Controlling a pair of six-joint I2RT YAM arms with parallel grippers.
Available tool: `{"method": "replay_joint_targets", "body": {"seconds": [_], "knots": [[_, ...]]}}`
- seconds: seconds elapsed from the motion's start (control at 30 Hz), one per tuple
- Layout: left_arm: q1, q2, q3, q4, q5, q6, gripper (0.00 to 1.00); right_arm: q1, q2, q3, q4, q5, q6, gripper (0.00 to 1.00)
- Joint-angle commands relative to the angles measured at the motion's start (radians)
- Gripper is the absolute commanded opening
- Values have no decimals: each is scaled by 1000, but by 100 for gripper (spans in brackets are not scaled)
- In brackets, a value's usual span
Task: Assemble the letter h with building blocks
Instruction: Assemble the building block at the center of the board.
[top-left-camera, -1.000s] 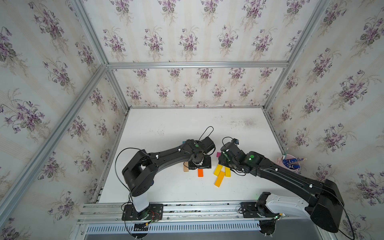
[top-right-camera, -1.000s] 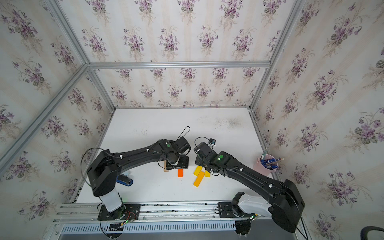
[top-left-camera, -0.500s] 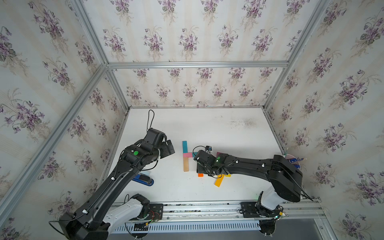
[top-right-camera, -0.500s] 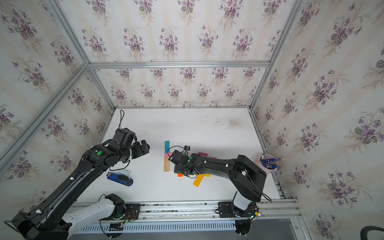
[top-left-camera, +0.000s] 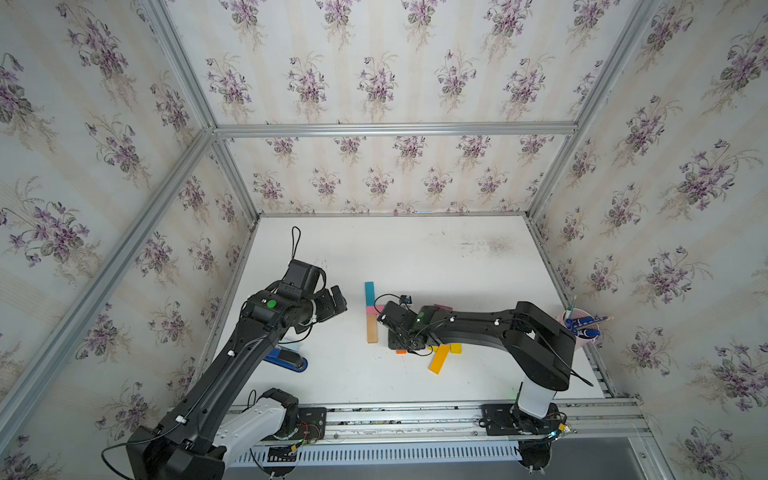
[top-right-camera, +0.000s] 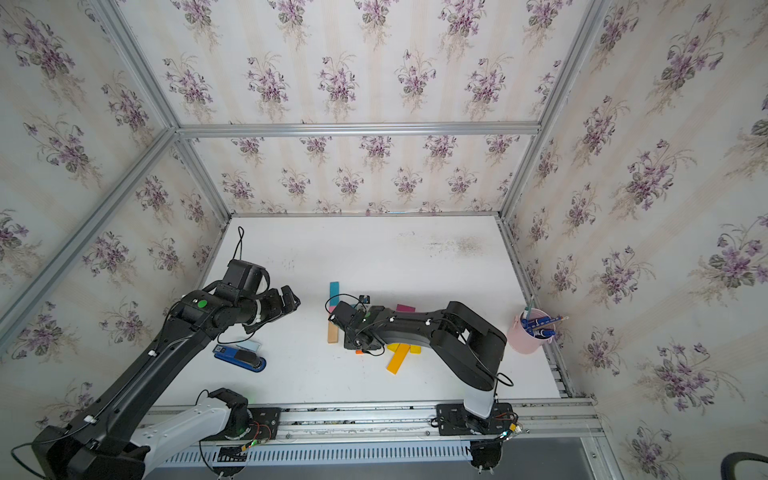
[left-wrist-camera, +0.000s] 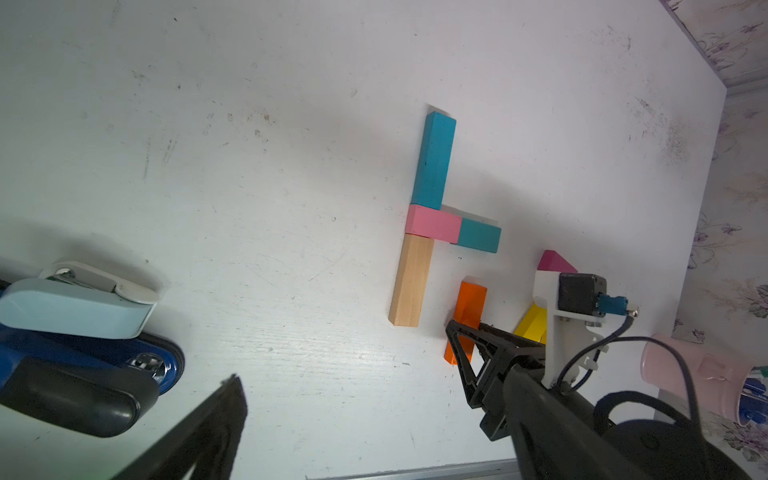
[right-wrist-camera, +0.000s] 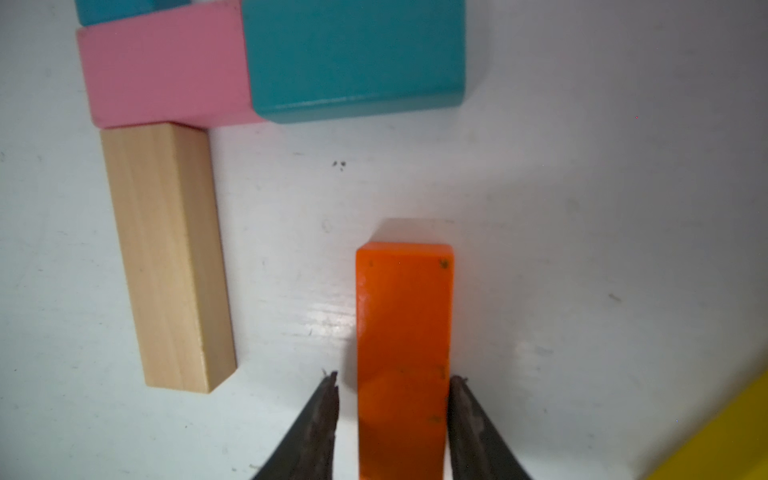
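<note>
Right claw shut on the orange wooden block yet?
Not quite: right claw straddles the orange wooden block, one fingertip touching, a gap at the other.

Blue stapler (top-left-camera: 286, 359) and pink pen cup (top-right-camera: 525, 336) rest on the white table (top-left-camera: 415, 257).

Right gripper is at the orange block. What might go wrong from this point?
1. The right gripper straddles the orange block near one end, so it may tilt when lifted.
2. Bare table shows between one finger and the block; closing may nudge it sideways.
3. Setting it against the short teal block might knock that block out of line.
</note>
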Motion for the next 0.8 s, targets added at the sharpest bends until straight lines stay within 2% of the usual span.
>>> {"method": "replay_joint_targets", "body": {"seconds": [0.0,0.27,0.77], "knots": [[5,4,-3,20,15,19,99,-16,9,2,-37,15,-14,39],[9,-2,-9,19,21,20,99,-46,10,32,-51,2,-57,35],[12,-5,-41,36,27,21,99,-67,56,61,-43,-14,-83,33]]}}
